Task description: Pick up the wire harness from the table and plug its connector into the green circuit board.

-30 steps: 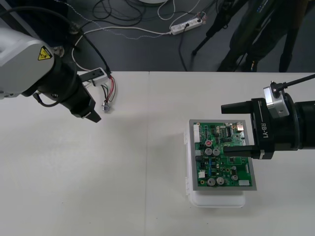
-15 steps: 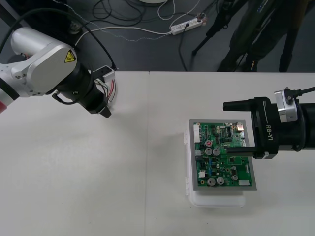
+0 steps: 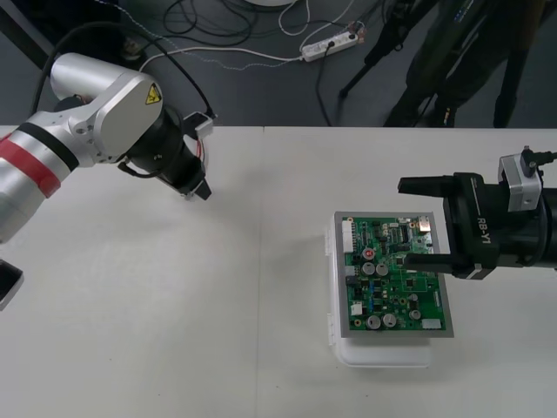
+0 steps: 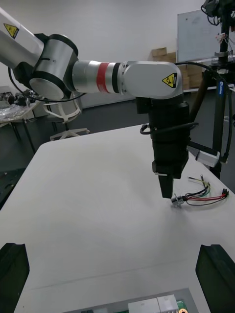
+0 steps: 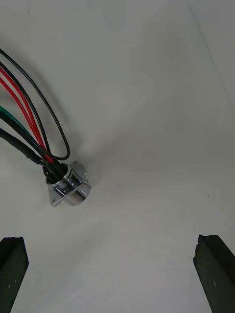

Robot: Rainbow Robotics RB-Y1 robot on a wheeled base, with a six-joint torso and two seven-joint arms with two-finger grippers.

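Your L gripper [image 3: 195,185] is spread wide, holding nothing, at the table's [image 3: 130,305] far-left edge, tip pointing down just beside the harness [image 4: 199,195]. The harness lies loose on the table, well apart from the board [image 3: 392,279]. Its metal socket [image 5: 68,185] is the end nearest the L fingers [image 5: 11,271], w/ wires [image 5: 27,117] looping away. R gripper [image 3: 419,223] is also spread and empty: one finger over the board's right side, the other beyond its far edge.

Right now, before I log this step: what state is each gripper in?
Left gripper: open, empty, just above the harness socket.
Right gripper: open, empty, at the green circuit board.
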